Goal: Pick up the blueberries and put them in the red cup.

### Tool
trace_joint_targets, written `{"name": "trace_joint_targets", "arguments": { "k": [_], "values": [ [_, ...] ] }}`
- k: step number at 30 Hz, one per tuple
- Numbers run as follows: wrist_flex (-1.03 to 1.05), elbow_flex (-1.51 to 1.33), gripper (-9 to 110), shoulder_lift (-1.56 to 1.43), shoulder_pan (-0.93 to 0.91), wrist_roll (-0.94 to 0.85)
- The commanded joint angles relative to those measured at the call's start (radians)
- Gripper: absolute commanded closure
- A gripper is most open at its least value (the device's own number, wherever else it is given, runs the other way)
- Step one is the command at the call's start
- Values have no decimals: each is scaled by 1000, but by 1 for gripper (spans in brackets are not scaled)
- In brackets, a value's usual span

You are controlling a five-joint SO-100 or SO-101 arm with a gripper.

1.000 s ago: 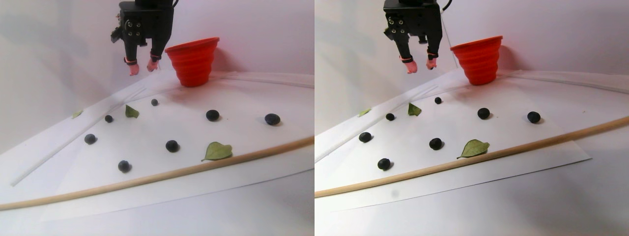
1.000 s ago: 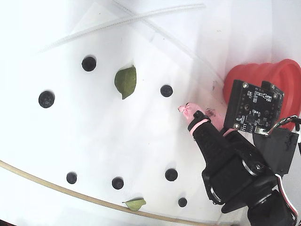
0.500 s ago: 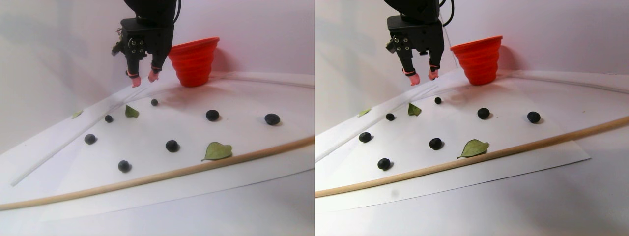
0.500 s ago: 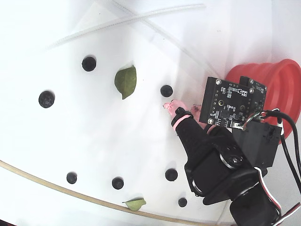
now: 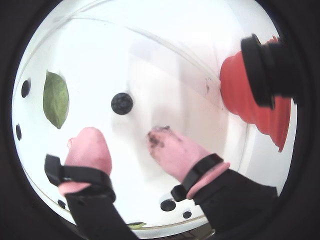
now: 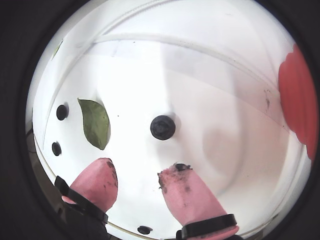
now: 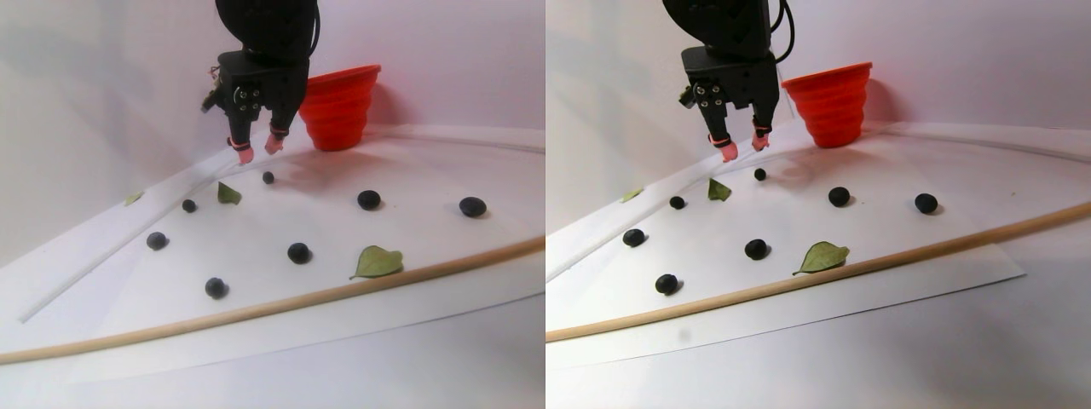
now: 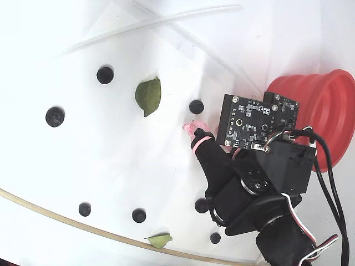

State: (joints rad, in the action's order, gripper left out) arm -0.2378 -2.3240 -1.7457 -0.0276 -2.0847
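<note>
Several blueberries lie scattered on white paper [image 7: 256,230]. The smallest-looking blueberry [image 7: 268,177] [image 8: 196,106] lies closest to the red cup [image 7: 339,106] [image 8: 333,105], which stands upright at the back. My gripper [image 7: 260,150] hangs open just above and slightly left of that berry, holding nothing. In both wrist views the berry [image 5: 122,103] [image 6: 163,127] lies on the paper beyond the gap between my stained pink fingertips [image 5: 90,142] [image 6: 179,177]. In the fixed view a circuit board hides one finger.
Other berries [image 7: 368,199] [image 7: 471,206] [image 7: 298,252] [image 7: 216,288] lie nearer the front. Green leaves [image 7: 227,194] [image 7: 376,262] lie among them. A long wooden rod [image 7: 256,311] crosses the front of the paper, and a thin clear rod [image 7: 128,247] runs along its left edge.
My gripper has come down and moved slightly right, to just above the small berry. It stays open and empty. No berries moved.
</note>
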Motion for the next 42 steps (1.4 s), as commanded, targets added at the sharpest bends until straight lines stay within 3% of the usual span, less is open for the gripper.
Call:
{"name": "trace_joint_targets", "arguments": {
  "k": [1, 42],
  "values": [
    [-37, 61, 85, 8, -8, -8],
    [-212, 192, 83, 272, -17, -17]
  ]
}}
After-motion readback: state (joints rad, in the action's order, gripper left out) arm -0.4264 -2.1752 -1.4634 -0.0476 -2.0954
